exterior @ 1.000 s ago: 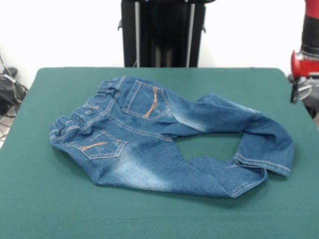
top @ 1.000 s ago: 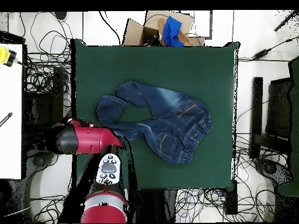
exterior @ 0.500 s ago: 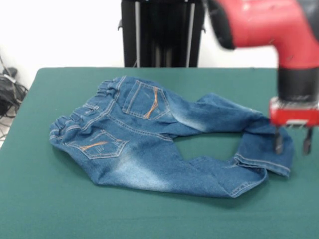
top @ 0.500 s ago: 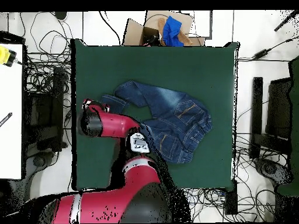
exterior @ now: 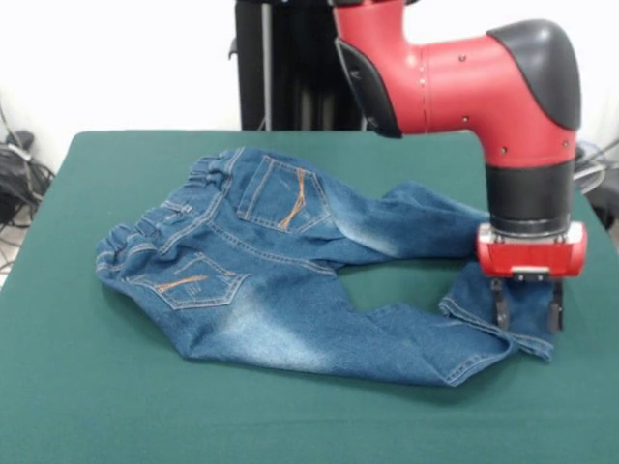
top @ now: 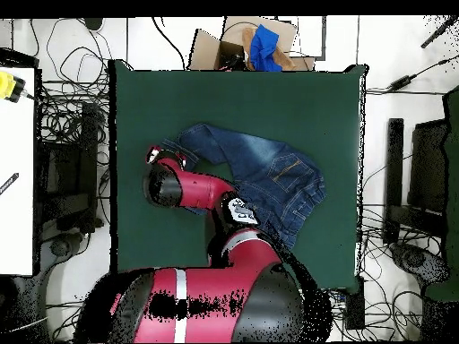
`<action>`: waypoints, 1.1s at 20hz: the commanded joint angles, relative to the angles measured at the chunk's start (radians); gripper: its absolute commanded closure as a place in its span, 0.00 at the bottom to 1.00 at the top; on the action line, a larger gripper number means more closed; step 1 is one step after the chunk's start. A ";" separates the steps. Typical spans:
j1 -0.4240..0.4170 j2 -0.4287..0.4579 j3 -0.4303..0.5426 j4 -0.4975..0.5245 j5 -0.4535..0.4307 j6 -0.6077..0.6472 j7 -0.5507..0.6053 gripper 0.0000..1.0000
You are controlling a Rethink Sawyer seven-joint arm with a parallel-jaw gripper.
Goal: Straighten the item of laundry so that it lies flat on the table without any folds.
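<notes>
One small pair of faded denim jeans (exterior: pixel 290 271) sits crumpled mid-table (exterior: pixel 87 406), legs curled into a loop on green felt. Gripper (exterior: pixel 527 311) is parted, prongs straddling a leg cuff.

Red arm (exterior: pixel 464 77) bent downward, end effector (exterior: pixel 527 309) vertical, fingers parted

Gripper (exterior: pixel 526 317) swung in — now over jeans (exterior: pixel 290 271) cuff.

blue jeans (exterior: pixel 290 280) lie back-up on green table (exterior: pixel 87 406), legs curled together.
</notes>
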 commanded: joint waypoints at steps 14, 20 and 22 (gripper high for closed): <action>0.069 -0.035 0.019 0.042 0.005 0.086 0.133 0.00; 0.102 -0.042 -0.005 0.055 0.028 0.070 0.161 0.00; 0.114 -0.046 -0.017 0.055 0.031 0.080 0.159 0.00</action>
